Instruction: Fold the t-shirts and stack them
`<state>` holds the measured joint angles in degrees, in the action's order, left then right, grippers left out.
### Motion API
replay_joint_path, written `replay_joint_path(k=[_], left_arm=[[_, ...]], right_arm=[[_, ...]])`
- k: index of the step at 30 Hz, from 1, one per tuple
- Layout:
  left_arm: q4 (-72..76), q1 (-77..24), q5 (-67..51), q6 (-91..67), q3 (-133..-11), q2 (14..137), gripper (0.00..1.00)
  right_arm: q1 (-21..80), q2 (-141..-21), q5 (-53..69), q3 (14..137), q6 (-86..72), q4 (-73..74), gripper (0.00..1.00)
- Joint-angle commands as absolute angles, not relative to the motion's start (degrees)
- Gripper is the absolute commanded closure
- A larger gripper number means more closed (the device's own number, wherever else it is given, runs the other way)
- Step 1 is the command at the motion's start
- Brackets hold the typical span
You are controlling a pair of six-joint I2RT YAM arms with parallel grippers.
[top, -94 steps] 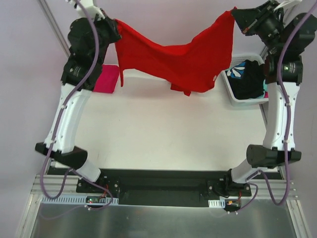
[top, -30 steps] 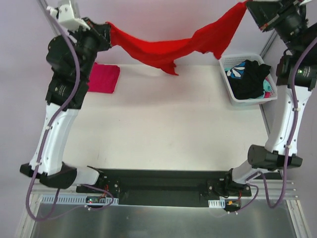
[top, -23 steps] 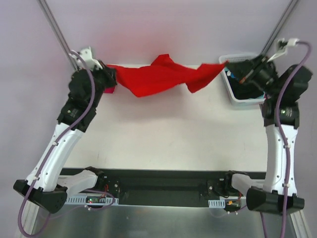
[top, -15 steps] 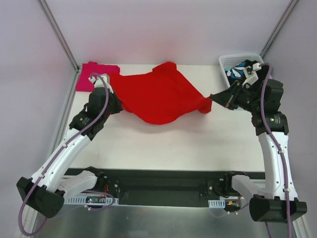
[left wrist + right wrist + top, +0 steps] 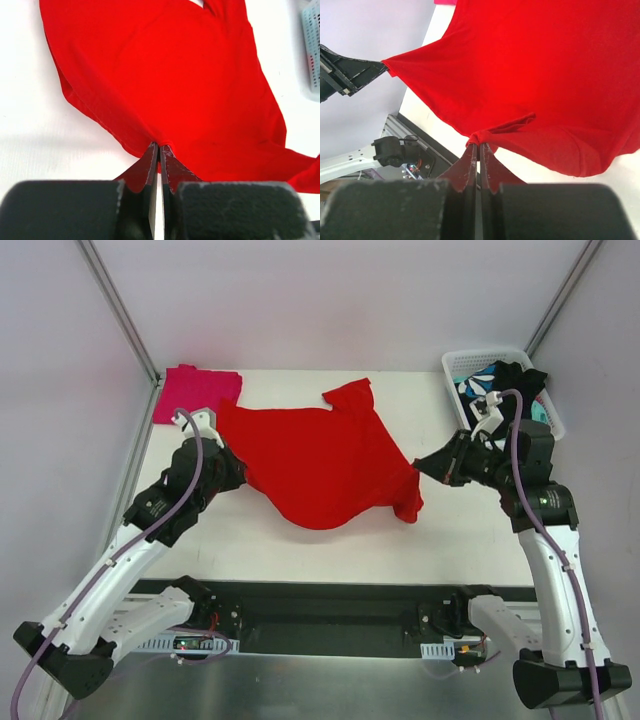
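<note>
The red t-shirt [image 5: 320,460], judged limp and light, drapes on the counter [image 5: 330,550], the left end effector [image 5: 159,150] and right end effector [image 5: 479,147] each pinching an edge, probably the best hold.

Red t-shirt [image 5: 325,455]: soft matt cloth, fine weave, lightly creased.
Pink t-shirt [image 5: 195,392]: matt cloth.
Counter [image 5: 300,535]: white, matt, faintly textured.
Basket [image 5: 470,356]: white plastic lattice.
Left gripper [image 5: 159,146] and right gripper [image 5: 478,146]: black, matt, hard plastic.
Arm shells [image 5: 558,570]: white, smooth, slightly glossy plastic.
Base plate [image 5: 330,615]: black metal, dull.
Front sheet [image 5: 320,690]: bare brushed metal.
</note>
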<state>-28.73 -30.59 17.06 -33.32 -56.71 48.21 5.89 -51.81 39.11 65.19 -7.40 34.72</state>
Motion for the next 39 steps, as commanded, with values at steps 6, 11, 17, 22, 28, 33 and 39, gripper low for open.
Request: replay_joint_path(k=[6, 11, 17, 22, 28, 33, 39], left_arm=[[-29.6, -32.0, 26.8, -27.1, -68.9, 58.3, 1.0], [-30.1, -32.3, 32.6, -24.4, -66.8, 60.9, 1.0], [-30.8, -34.1, 36.1, -25.0, -63.1, 61.2, 1.0], [-33.0, -35.2, 37.6, -27.6, -61.4, 59.9, 1.0], [-44.8, -38.0, 37.3, -34.3, -64.1, 55.9, 1.0], [-58.9, -39.5, 37.4, -38.9, -75.9, 53.2, 1.0], [-62.1, -39.6, 35.6, -39.1, -82.1, 54.9, 1.0]], right_arm=[[6.8, -53.3, 18.2, 76.5, 7.2, 38.7, 0.99], [7.8, -51.2, 1.9, 70.4, 11.4, 37.7, 0.99], [9.1, -49.5, -7.1, 66.4, 9.5, 38.6, 0.99], [11.7, -47.7, -9.1, 64.9, 7.7, 40.8, 0.99], [15.2, -42.6, -10.0, 65.1, 4.1, 47.6, 0.99], [15.6, -41.7, -8.2, 74.4, 2.9, 57.4, 0.99], [15.6, -46.9, -5.6, 81.8, 2.4, 58.7, 0.99]])
